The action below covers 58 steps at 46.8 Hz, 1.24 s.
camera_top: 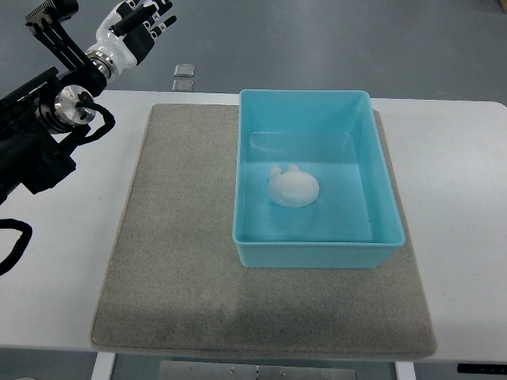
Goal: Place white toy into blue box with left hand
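Note:
A small white toy [292, 188] with two little ears lies on the floor of the blue box [316, 104], near its middle left. The box stands on a grey mat [178, 237] on the white table. My left hand [144, 22] is raised at the top left, beyond the table's far edge, well away from the box. Its fingers are spread and hold nothing. The left arm runs down the left edge of the picture.
The grey mat covers the middle of the white table [459, 198]. Two small grey square things [183, 75] lie on the floor past the table's far edge. Black cabling [16, 237] hangs at the left edge.

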Motion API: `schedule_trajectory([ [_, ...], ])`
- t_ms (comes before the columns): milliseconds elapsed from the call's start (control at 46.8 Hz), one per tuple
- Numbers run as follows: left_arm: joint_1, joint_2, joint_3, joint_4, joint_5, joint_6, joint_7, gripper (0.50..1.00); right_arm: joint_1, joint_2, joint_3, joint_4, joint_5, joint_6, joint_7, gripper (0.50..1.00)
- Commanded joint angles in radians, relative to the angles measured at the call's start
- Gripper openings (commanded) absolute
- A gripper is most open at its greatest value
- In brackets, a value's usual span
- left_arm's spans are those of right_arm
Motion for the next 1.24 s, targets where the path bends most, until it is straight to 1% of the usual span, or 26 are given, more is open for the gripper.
schedule_trajectory([
  [0, 0.015, 0.0, -0.001, -0.007, 0.013, 0.003, -0.015, 0.958, 0.0, 0.0, 0.0, 0.0, 0.0, 0.0, 0.0, 0.936],
  [64, 0.016, 0.0, -0.001, -0.005, 0.015, 0.005, -0.025, 0.96, 0.001, 0.0, 0.0, 0.0, 0.0, 0.0, 0.0, 0.936],
  [385, 0.016, 0.002, -0.004, -0.002, 0.016, 0.006, -0.025, 0.964, 0.0, 0.0, 0.0, 0.0, 0.0, 0.0, 0.0, 0.936],
  [534, 0.018, 0.003, -0.006, 0.004, 0.015, 0.008, -0.027, 0.977, 0.001, 0.0, 0.0, 0.0, 0.0, 0.0, 0.0, 0.936],
  [940, 0.028, 0.002, -0.01, 0.004, 0.004, 0.011, -0.028, 0.979, 0.001, 0.0, 0.002, 0.0, 0.001, 0.002, 0.0, 0.936],
  [1047, 0.028, 0.0, -0.01, 0.004, 0.003, 0.011, -0.028, 0.979, -0.002, 0.0, -0.001, 0.018, -0.009, 0.015, -0.002, 0.936],
  [1218, 0.028, 0.0, -0.027, 0.002, 0.003, 0.011, -0.03, 0.979, -0.002, 0.0, 0.0, 0.022, -0.008, 0.014, -0.002, 0.936],
])
